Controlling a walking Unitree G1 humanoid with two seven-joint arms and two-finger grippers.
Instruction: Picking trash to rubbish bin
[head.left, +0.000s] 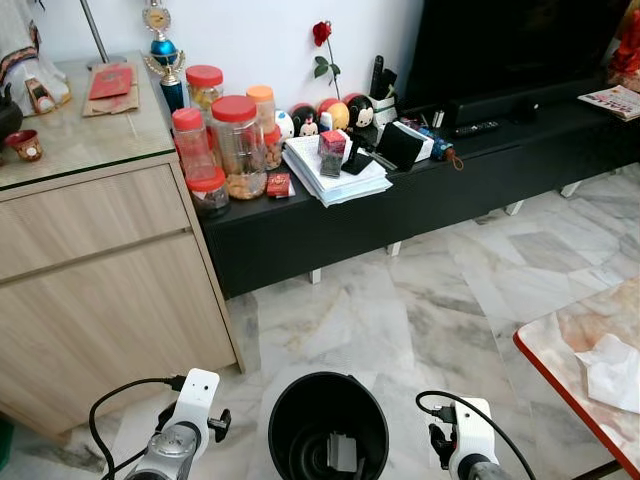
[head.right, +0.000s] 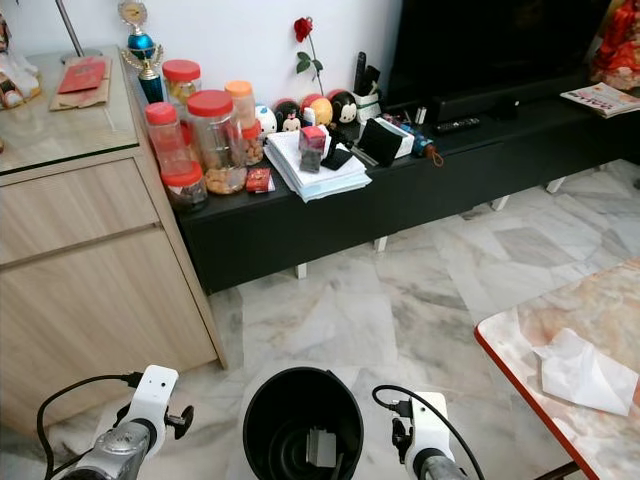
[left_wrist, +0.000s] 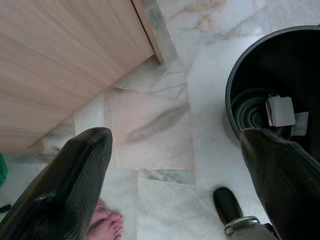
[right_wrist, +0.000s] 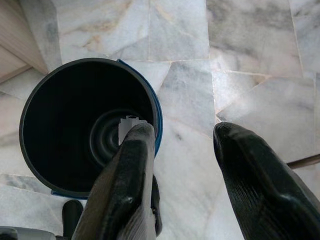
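On the desk (head.right: 520, 345) at the robot's right lies a crumpled tissue (head.right: 583, 375), well apart from the bin (head.right: 300, 425). Both tools, left tool (left_wrist: 185, 195) and right tool (right_wrist: 200, 185), hang spread and empty; reaching sideways risks nudging the bin.

Bin: black rubbish bin (head.right: 303, 425) stands on the marble floor (head.right: 420, 290), small pale scraps inside.
Arms: left arm (head.right: 130, 425) and right arm (head.right: 425, 430) flank the bin at the lower edge.
Surface: red-edged marble surface (head.right: 600, 300) at right carries a crumpled white tissue (head.right: 583, 373).
Background: black TV console (head.right: 400, 190) bears red-lidded jars (head.right: 200, 135) and stacked papers (head.right: 315, 165).
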